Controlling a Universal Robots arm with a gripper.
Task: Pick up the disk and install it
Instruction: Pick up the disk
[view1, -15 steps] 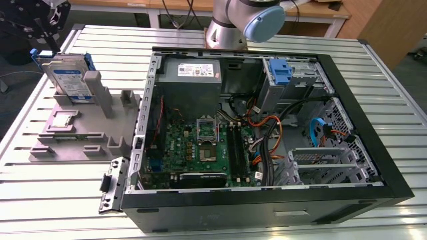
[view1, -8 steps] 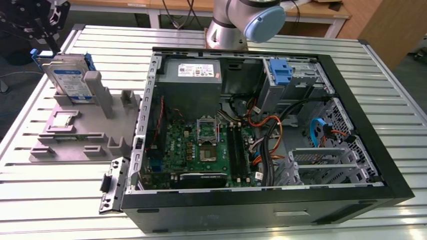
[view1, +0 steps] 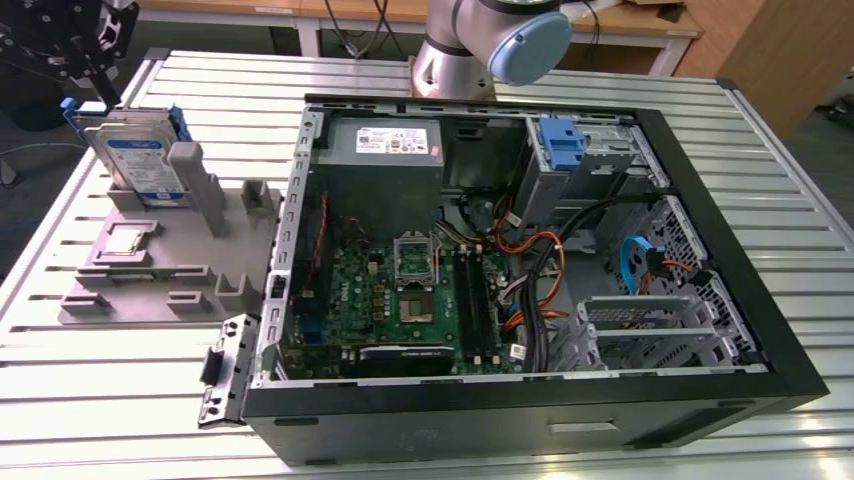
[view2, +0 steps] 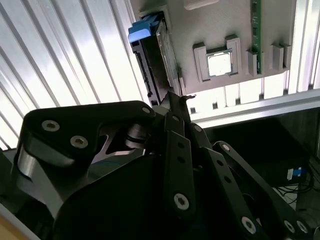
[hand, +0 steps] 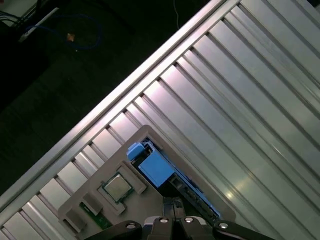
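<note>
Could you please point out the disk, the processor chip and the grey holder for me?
disk (view1: 140, 165), exterior view, on its labelled face.
chip (view2: 219, 64), second wrist view, centre of its metal top.
holder (view1: 187, 255), exterior view, bare flat part of its base.

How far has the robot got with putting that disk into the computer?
Nothing looks finished yet. The disk stands upright in the grey holder beside the open computer case, not inside it. In hand: the robot's hand hovers at the disk's top edge. Left: the whole lift and the fitting into the case.
</note>
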